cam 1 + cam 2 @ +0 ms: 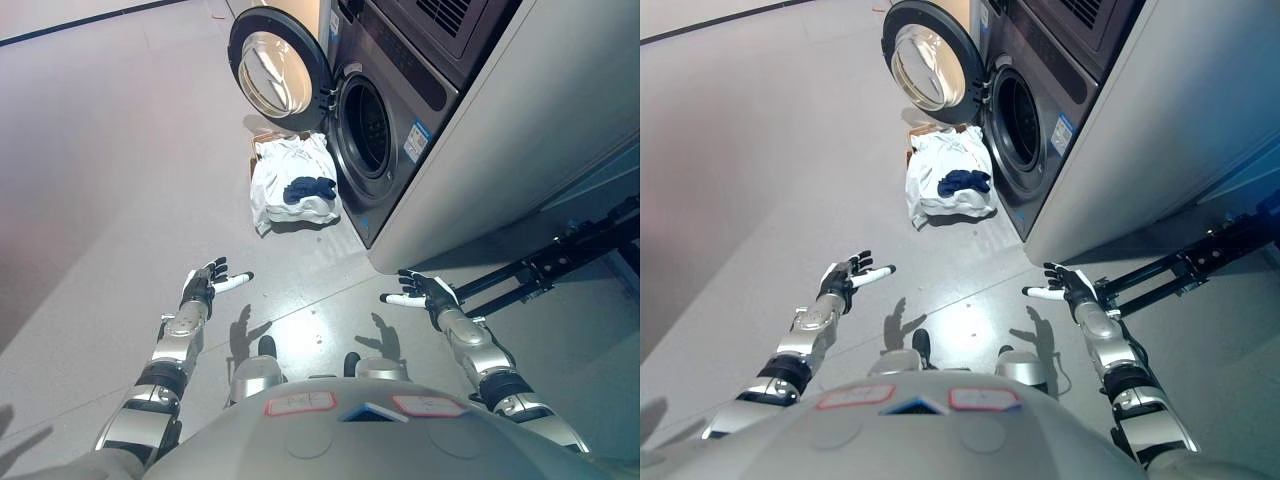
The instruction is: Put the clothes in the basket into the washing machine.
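A dark grey washing machine [400,110] stands ahead to the right, its round door [272,68] swung open to the left and its drum opening [366,125] dark. On the floor before it sits a basket, mostly covered by white clothes [285,175] with a dark blue garment [309,188] on top. My left hand [205,283] is open, held above the floor well short of the basket. My right hand [424,292] is open and empty, near the corner of the machine's cabinet.
A light grey cabinet side [520,140] runs along the right of the machine. A black metal frame [550,262] lies on the floor at the right, just beyond my right hand. Grey floor [120,180] spreads to the left.
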Motion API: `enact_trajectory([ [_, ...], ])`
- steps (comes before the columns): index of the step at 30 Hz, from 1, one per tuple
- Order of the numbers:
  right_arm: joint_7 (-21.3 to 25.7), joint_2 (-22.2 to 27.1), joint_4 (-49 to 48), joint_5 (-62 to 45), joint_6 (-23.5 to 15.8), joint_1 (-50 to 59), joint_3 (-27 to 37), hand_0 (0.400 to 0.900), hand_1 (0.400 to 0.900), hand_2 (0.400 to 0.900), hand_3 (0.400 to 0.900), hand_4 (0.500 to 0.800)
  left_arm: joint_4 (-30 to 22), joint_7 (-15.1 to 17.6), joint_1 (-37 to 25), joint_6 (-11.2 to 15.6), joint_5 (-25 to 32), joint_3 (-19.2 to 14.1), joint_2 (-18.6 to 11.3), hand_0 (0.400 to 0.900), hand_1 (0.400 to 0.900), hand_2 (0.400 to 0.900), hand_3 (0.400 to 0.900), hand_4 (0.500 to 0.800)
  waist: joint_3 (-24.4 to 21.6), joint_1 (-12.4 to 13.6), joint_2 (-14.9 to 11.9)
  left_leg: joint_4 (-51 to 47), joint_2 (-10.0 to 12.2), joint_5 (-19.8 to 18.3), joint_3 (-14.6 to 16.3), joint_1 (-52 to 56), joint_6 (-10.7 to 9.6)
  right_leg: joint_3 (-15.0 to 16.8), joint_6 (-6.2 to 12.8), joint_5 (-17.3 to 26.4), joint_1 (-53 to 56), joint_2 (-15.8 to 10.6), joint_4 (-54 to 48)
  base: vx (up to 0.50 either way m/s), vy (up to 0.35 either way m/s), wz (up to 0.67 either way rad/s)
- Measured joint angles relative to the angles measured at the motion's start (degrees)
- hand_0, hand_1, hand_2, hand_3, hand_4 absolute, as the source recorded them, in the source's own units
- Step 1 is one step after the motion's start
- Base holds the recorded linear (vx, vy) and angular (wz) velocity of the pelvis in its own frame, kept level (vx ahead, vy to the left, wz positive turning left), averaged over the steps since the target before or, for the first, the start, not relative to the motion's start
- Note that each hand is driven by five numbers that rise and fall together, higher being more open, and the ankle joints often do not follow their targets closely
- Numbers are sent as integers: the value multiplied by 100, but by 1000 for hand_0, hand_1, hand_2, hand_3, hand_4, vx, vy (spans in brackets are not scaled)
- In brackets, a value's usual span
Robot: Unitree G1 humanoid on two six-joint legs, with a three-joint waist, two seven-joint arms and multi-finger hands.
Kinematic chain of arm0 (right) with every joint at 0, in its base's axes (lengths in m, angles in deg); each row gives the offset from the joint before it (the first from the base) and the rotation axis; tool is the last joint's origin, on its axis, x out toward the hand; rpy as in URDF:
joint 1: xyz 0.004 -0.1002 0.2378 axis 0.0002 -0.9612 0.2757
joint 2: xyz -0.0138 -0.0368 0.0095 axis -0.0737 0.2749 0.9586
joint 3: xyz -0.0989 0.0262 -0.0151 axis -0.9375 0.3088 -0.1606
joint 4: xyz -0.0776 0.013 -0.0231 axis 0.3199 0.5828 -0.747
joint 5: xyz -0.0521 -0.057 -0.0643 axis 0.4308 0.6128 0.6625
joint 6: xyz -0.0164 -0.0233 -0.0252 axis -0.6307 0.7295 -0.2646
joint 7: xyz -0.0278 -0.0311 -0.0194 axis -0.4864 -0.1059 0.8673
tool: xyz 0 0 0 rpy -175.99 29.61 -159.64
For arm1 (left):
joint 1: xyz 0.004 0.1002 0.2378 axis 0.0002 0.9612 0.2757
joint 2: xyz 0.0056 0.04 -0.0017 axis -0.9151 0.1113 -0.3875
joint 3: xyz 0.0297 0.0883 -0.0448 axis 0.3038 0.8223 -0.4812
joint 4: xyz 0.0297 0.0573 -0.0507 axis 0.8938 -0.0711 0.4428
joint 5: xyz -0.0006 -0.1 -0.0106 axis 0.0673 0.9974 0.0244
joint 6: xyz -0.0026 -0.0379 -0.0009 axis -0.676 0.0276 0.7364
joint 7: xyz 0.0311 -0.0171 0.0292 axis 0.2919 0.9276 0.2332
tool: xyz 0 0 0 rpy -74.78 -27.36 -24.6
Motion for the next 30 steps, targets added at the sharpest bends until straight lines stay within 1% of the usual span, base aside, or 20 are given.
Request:
enact_trajectory([
  [30,0,1,1,1,0,2,0,900,900,900,900,800,107,5,-16,0,9,-2,6,900,900,900,900,800,2,0,2,0,7,-8,-3,-8,-11,-2,0,-1,-4,0,0,0,-1,0],
])
